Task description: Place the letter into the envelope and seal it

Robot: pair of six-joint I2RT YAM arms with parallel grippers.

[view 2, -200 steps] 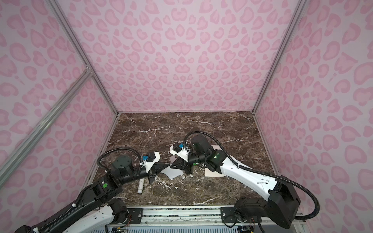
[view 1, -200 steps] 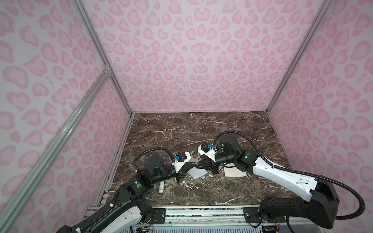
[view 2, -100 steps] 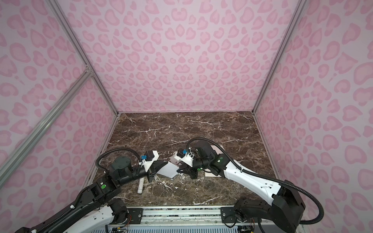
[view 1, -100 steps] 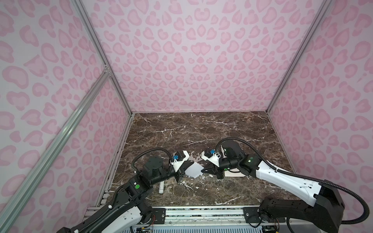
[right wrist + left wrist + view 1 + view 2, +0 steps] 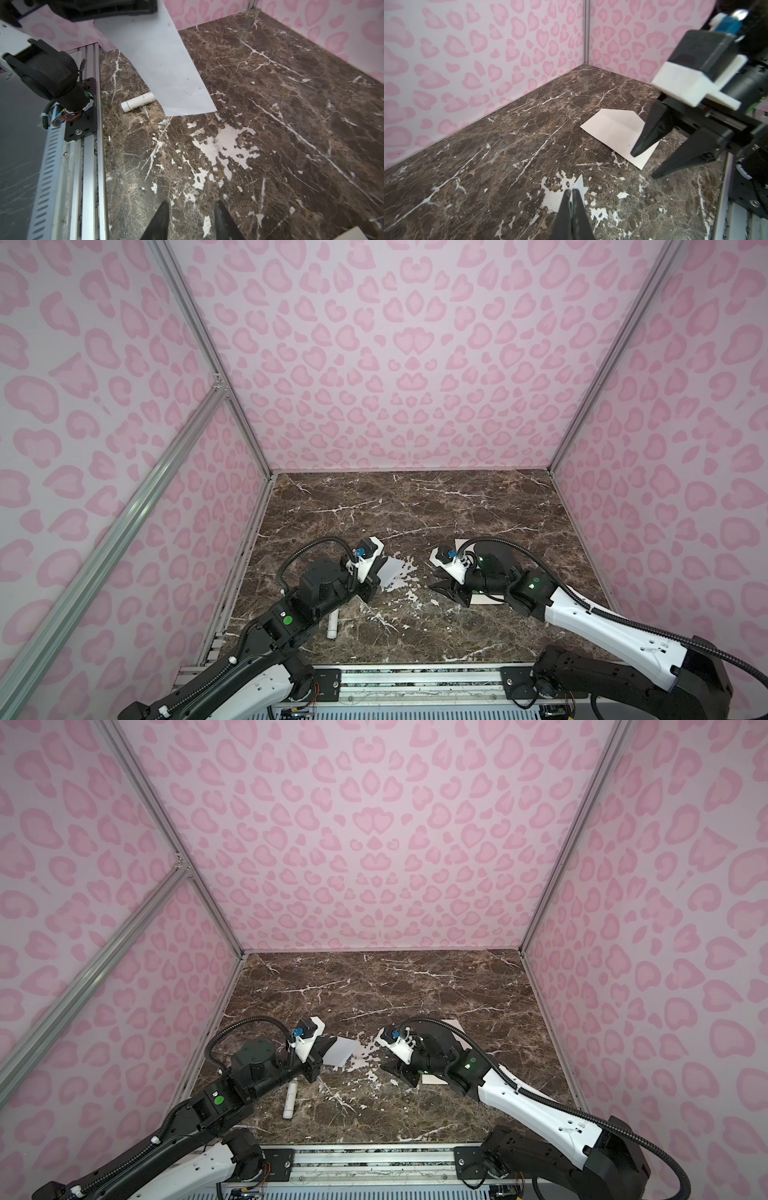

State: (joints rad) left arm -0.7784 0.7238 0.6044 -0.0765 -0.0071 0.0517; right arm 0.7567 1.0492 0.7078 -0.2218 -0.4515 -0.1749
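1. The left gripper (image 5: 572, 191) is shown closed on 1 edge of the letter (image 5: 394, 572). The card is held tilted and clear of the marble table (image 5: 415, 510), so that its free edge is presented toward the middle of the workspace. In the left wrist view it is seen almost edge-on between the 2 fingers.
2. The right gripper (image 5: 191, 204) is shown with its jaws parted and nothing between them; only bare table is seen past the fingertips. It is held well above the table, just beyond the end of the envelope (image 5: 614, 128) that faces the letter. This placement is judged to suit either a grasp of the envelope or a hold on its opening.
3. The envelope is laid flat on the table on the right side and is partly covered by the right arm in both top views. A crease is visible across it and the flap appears to be folded back, so the pocket is probably left accessible.
4. The letter and the envelope are kept well apart. Insertion is judged not yet begun, and the card must first be carried across and lined up with the opening.
5. A small white stick (image 5: 289, 1100) is left lying beside the left arm, untouched. It is presumably reserved for the sealing step.
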